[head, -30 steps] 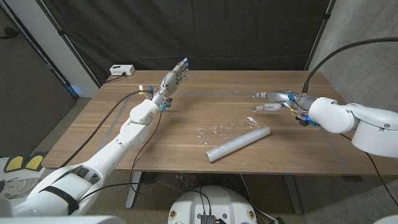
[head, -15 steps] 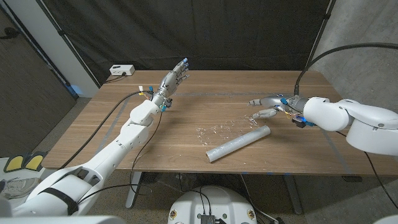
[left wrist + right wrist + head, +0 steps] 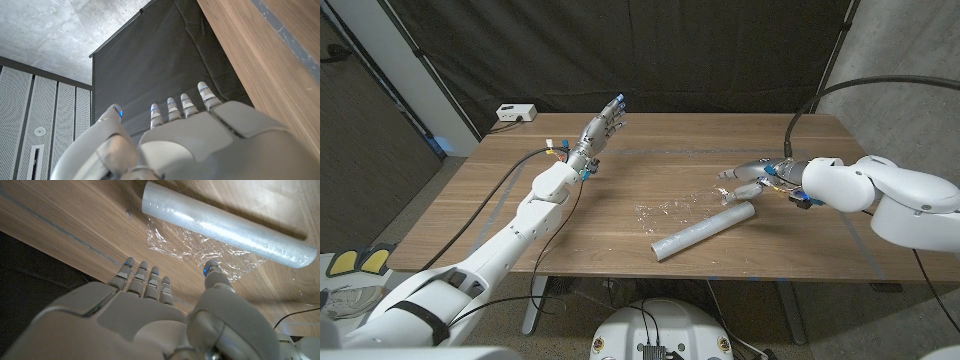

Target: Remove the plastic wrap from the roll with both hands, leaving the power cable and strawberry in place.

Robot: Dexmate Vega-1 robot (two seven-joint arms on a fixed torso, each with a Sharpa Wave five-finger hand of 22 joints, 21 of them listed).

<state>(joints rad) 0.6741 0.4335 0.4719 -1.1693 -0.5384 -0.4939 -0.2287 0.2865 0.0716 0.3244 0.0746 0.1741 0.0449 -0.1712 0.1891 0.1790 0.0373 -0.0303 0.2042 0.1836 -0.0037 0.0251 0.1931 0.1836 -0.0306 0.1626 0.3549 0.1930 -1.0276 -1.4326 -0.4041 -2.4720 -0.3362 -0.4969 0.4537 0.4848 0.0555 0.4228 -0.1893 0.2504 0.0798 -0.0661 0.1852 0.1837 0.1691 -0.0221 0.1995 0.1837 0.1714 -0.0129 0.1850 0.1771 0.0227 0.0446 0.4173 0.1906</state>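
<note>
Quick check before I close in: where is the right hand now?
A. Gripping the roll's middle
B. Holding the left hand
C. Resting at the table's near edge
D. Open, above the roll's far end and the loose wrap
D: the right hand hovers open above the roll and the loose plastic wrap, holding nothing.

A wooden tabletop (image 3: 620,215) is seen before a dark curtain. On its right half a roll (image 3: 704,231) of plastic wrap is laid diagonally, with a crumpled loose sheet of wrap (image 3: 667,210) spread just beside it on the far-left side, touching the wood.
</note>
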